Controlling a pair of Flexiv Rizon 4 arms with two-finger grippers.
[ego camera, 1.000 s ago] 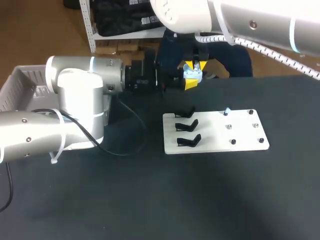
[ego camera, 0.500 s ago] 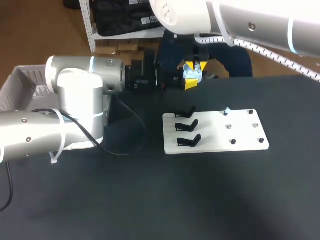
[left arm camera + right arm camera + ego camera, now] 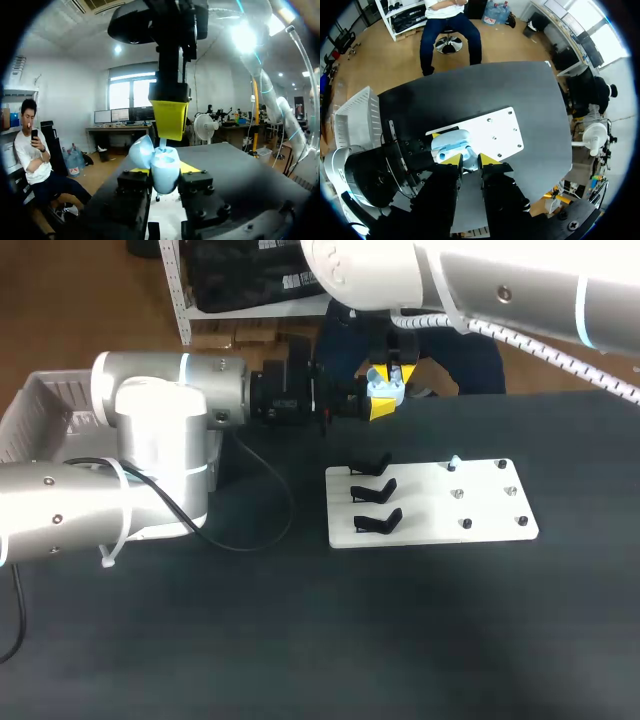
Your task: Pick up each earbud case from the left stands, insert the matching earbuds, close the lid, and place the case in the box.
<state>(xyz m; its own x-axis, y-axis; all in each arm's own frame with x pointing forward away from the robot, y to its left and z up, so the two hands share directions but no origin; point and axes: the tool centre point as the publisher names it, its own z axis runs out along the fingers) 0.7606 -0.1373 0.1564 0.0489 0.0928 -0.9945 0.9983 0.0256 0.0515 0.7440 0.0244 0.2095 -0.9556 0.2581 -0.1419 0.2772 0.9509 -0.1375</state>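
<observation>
The left gripper [image 3: 164, 171] is clamped on the pale blue, egg-shaped plastic earbud case [image 3: 161, 167], one black finger on each flank. It holds the case clear of the table, with the round lid [image 3: 141, 151] hinged open to one side. Directly above, the right gripper [image 3: 470, 159] points straight down. Its yellow tips are narrowed to a slim gap around what looks like a small pale-blue earbud [image 3: 468, 148], whose stem hangs just under the tips and reaches the case's open mouth.

The step in hand, I judge, is seating this earbud. To do it well, the right gripper should descend along the line of the socket rather than at a slant. The stem has to slide into a narrow well, and a sideways offset would likely catch it on the rim or twist the case in the left gripper's hold. The left gripper should hold firm and level, mouth facing up at the tips. The open lid stands just beside the right gripper's fingers, so the descent must pass clear of it or risk knocking it shut. The tips should open only once the earbud sits flush. Which socket it is aimed at cannot be told.

The flat white board [image 3: 485, 512] with its black stands [image 3: 376, 490] lies on the table below both grippers, apart from them and out of the way.
</observation>
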